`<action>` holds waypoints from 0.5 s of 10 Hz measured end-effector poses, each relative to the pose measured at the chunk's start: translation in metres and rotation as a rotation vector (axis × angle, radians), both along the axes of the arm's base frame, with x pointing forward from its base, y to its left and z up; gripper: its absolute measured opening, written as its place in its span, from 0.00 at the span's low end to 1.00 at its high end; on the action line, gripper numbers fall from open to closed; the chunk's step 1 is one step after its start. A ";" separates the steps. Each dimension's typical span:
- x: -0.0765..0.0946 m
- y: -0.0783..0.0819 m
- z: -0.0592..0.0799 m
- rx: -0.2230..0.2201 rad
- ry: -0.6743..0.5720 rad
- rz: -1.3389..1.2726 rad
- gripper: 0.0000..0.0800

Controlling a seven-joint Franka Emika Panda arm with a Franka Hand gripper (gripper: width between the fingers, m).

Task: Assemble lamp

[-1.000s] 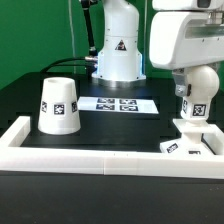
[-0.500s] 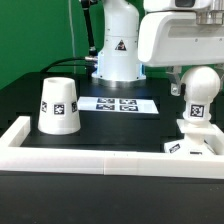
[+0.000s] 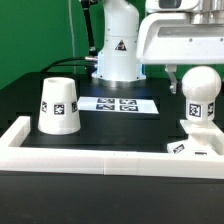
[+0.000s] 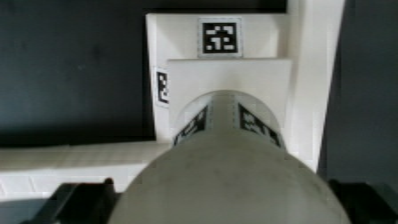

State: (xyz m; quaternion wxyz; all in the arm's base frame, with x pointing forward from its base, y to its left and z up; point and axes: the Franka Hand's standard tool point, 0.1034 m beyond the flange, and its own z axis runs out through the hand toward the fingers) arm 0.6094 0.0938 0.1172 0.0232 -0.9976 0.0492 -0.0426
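exterior view
bulb: white, round-headed, tagged on the side; upright on the lamp base, touching it, near the exterior view's right edge.
lamp base: white tagged block on the desk, close against the white border wall.
pincer: directly above the base, down over the bulb head; one finger visible beside the head, the other hidden.
lamp hood: white tagged cone, wide end down, at the exterior view's left, well apart from the bulb.
marker board: flat on the desk, between hood and bulb, in front of the arm's pedestal.

wrist view
bulb: large and central, seen along its length, tags on both flanks.
fingers: dark pads against either flank of the bulb, no gap visible; judged closed on the bulb.
lamp base: beyond the bulb, tag facing the camera.

handling (judged)
step in hand: seating or twisting the bulb into the base; joint itself hidden.
bulb: probably light, rigid, hollow; smooth and curved, so prone to slipping or turning between the pads.
best hold: across the widest part of the head, axis kept upright, moderate squeeze.
lamp hood: likely light and thin-walled; best taken near the narrow upper end.
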 end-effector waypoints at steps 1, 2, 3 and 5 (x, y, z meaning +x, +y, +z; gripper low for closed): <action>0.000 0.000 0.000 0.007 0.005 -0.091 0.72; -0.001 0.001 0.000 0.012 0.010 -0.154 0.72; -0.001 0.002 0.000 0.018 0.025 -0.260 0.72; -0.003 0.003 0.000 0.035 0.062 -0.443 0.72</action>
